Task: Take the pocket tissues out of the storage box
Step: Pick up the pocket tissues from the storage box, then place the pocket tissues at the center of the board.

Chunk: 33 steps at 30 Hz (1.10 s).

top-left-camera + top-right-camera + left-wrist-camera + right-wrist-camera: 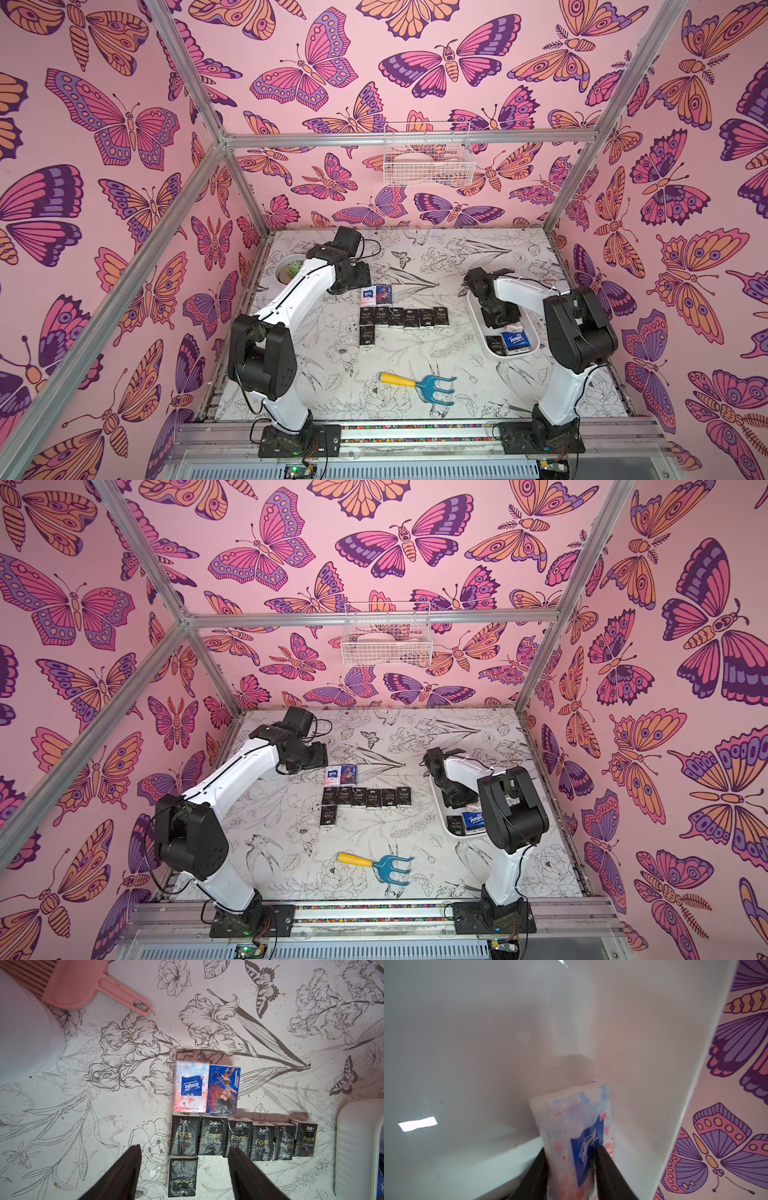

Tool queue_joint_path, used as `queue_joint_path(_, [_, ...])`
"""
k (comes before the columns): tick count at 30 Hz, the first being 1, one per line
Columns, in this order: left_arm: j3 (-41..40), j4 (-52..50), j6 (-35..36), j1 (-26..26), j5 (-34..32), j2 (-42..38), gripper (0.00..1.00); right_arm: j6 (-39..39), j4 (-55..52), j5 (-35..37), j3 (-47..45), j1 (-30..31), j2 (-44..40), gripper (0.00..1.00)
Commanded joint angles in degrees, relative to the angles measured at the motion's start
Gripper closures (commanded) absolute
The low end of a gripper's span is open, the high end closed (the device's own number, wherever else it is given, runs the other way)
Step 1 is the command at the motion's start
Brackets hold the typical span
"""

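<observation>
The white storage box sits at the table's right side. Inside it my right gripper is shut on a white-blue pocket tissues packet, held on edge against the box wall. A black packet and a blue Tempo packet lie at the box's near end. On the table, several black Face packets form a row, with two coloured packets behind and one black packet in front. My left gripper hovers open above them, holding nothing.
A blue hand rake with a yellow handle lies near the table's front. A round white plant pot stands at the back left, with a pink brush beside it. A white wire basket hangs on the back wall.
</observation>
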Motion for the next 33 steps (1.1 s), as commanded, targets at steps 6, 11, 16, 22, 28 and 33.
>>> queue_joint_path(6, [0.7, -0.6, 0.6, 0.0, 0.1, 0.0, 0.28, 0.8, -2.5, -1.9, 3.1, 0.3, -4.0, 0.74])
queue_joint_path(11, [0.8, -0.6, 0.6, 0.0, 0.3, -0.4, 0.28, 0.7, -5.5, -2.2, 6.9, 0.7, -9.1, 0.76])
queue_joint_path(16, [1.3, -0.6, 0.6, 0.0, 0.2, -0.3, 0.28, 1.0, -7.2, -3.0, 13.7, 5.6, -10.7, 0.76])
queue_joint_path(22, [1.1, -0.8, 0.1, 0.0, 0.2, 0.2, 0.28, 3.7, 0.0, -7.2, 23.3, 14.8, -4.0, 0.76])
queue_joint_path(28, [0.5, -1.3, 0.2, 0.0, -0.8, -0.1, 0.28, 7.2, 8.5, -8.6, 30.6, 19.0, 6.6, 0.75])
queue_joint_path(33, [0.6, -1.4, 0.2, 0.0, -0.9, -0.1, 0.28, 8.5, 13.9, -9.6, 32.0, 19.2, 13.3, 0.74])
